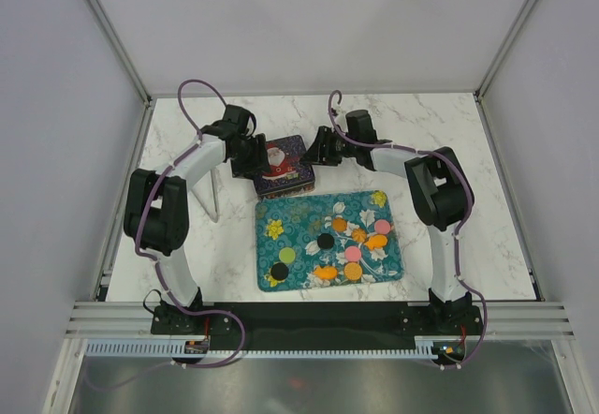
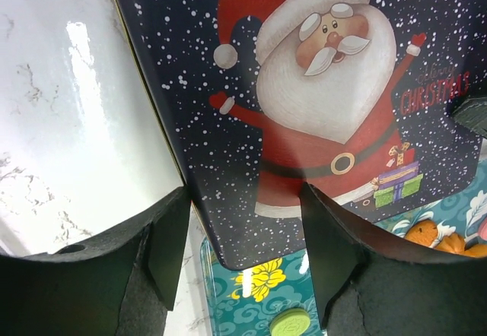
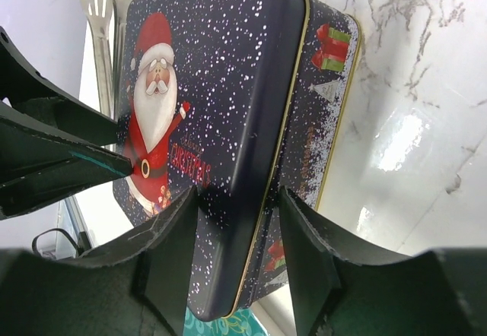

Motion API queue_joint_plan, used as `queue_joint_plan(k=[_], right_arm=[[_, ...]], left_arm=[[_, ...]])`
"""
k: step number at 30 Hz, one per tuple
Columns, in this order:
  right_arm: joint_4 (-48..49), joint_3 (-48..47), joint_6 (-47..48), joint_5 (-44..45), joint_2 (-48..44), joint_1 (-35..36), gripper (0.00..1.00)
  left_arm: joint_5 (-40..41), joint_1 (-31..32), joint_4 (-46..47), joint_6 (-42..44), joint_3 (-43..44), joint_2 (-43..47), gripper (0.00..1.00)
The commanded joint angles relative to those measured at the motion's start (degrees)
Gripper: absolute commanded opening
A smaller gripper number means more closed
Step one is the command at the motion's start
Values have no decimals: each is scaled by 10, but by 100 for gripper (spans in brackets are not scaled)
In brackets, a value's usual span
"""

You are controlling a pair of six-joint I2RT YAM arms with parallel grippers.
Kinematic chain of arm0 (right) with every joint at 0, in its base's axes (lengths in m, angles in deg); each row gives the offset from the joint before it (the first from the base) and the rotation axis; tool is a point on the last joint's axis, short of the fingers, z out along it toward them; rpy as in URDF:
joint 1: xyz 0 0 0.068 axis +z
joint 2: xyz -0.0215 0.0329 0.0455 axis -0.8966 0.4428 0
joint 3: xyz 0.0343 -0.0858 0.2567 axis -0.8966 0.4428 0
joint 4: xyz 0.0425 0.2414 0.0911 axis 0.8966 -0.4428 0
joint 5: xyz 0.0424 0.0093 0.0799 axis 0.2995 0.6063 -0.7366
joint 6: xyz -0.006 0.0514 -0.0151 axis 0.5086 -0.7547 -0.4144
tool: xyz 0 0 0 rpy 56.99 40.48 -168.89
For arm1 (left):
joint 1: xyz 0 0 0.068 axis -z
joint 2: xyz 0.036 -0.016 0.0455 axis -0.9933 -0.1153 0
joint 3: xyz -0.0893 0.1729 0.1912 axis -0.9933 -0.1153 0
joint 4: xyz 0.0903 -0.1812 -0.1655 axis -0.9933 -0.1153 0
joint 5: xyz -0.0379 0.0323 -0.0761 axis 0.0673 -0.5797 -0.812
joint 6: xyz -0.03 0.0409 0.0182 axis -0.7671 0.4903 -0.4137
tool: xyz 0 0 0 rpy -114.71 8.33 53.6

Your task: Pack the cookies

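Nine or so cookies [image 1: 353,271] lie loose on the teal tray [image 1: 281,210], spread from its centre toward 3, 5 and 8 o'clock; none can be seen in the tin [image 1: 281,167], which sits on the table [image 1: 468,152] at 11 o'clock from the tray with its Santa lid [image 2: 319,85] on. Both arms crowd the tin; the left gripper [image 1: 249,155] is at its 9 o'clock side, jaws apart and straddling the tin's near corner in the wrist view; the right gripper [image 1: 322,149] is at 3 o'clock, jaws also apart astride the lid's edge, not clearly clamped. A pair of slotted tongs lies left of the tin. Judging by this, the packing lies almost wholly ahead: the cookies are on the tray; whatever the closed tin holds is hidden.
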Motion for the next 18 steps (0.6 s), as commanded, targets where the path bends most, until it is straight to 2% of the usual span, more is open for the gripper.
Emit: queue_joint_plan(k=[1,9,18], right_arm=[[-30,-2,1,-16,39,40,55],[-69,-5,18,28,21,31,63],[-58,18,7,33,-21,1,68]], left_arm=[[-21,18,7,17,22,-25,67],[3,18,-23,29,36,-45,67],[11,17,-26,30,35,-50,67]])
